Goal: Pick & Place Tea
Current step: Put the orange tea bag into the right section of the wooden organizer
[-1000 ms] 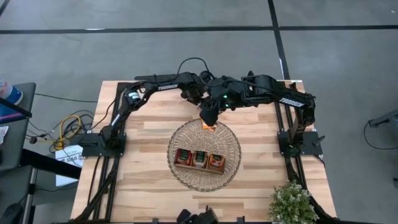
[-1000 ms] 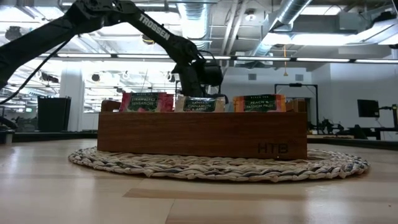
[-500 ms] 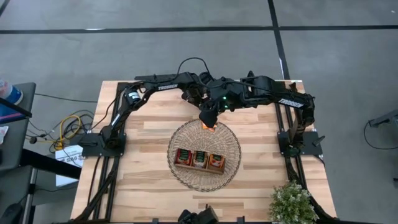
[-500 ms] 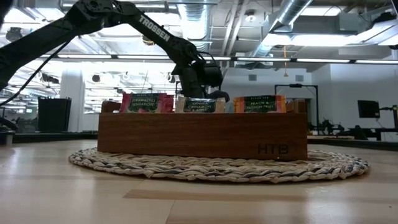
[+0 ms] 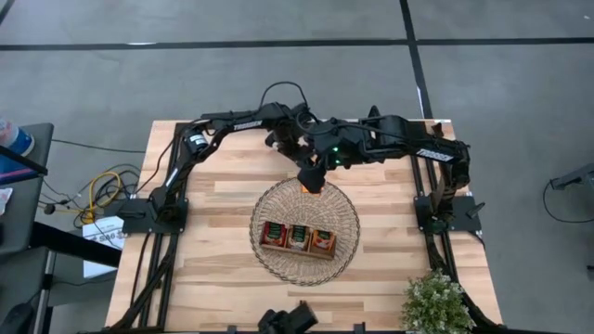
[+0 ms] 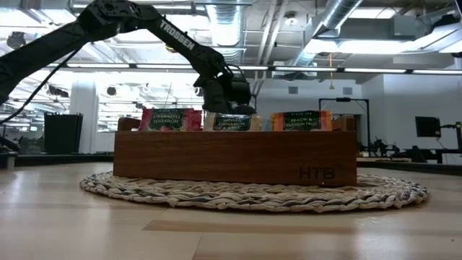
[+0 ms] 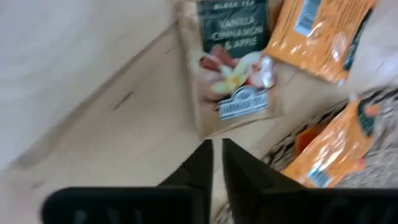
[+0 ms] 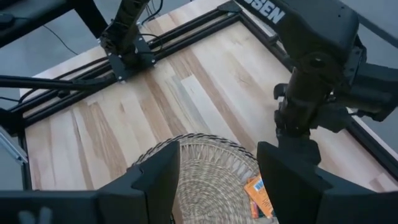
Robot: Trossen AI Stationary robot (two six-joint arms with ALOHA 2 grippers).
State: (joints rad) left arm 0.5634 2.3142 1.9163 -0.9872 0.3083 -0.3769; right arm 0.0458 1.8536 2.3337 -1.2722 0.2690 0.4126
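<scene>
Foil-paper sachets, my note: light, thin, floppy and slick, so a pinch on one edge should serve better than a push on the flat face. The pale sachet [image 7: 233,68] lies flat on the table [image 5: 213,278] in the upper middle of the left wrist view, with one orange sachet [image 7: 323,28] at upper right and another [image 7: 333,149] at lower right, partly on the wicker mat [image 5: 269,209]. The left gripper [image 7: 216,144] sits at the pale sachet's near edge, jaws drawn almost together. I cannot tell whether the edge is caught. The right gripper [image 8: 217,162] hangs above with jaws about half open. The wooden tray [image 5: 297,238], mid-frame in the high view, already has sachets standing in all three compartments. The raised mat rim could snag an edge, and I judge the crossed arms leave little room.
</scene>
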